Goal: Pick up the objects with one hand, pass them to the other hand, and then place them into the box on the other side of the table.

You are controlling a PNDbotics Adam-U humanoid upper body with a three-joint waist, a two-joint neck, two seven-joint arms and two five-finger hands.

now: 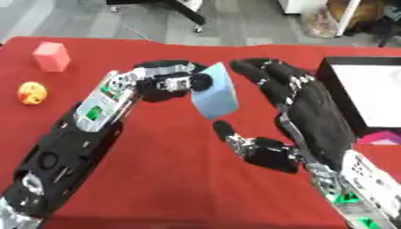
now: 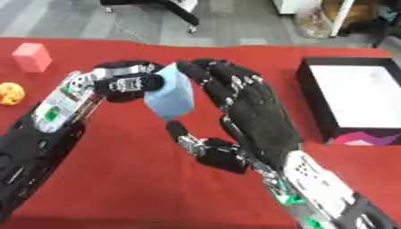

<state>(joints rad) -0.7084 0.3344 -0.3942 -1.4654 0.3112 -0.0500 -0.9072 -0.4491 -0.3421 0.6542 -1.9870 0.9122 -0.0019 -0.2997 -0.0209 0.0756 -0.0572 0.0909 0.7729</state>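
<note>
Above the desk's (image 1: 172,179) middle, the left hand (image 1: 168,80) pinched the blue block (image 1: 215,91). The right hand (image 1: 305,112) waited open beside it; its fingers should close before the left releases.

My left hand (image 1: 168,80) and right hand (image 1: 301,105) are crowding the table's middle around the blue block (image 1: 215,91). Open red cloth (image 1: 180,179) is lying toward the box (image 2: 352,100); a pink cube (image 1: 52,56) and yellow ball (image 1: 32,93) are sitting far left.
</note>
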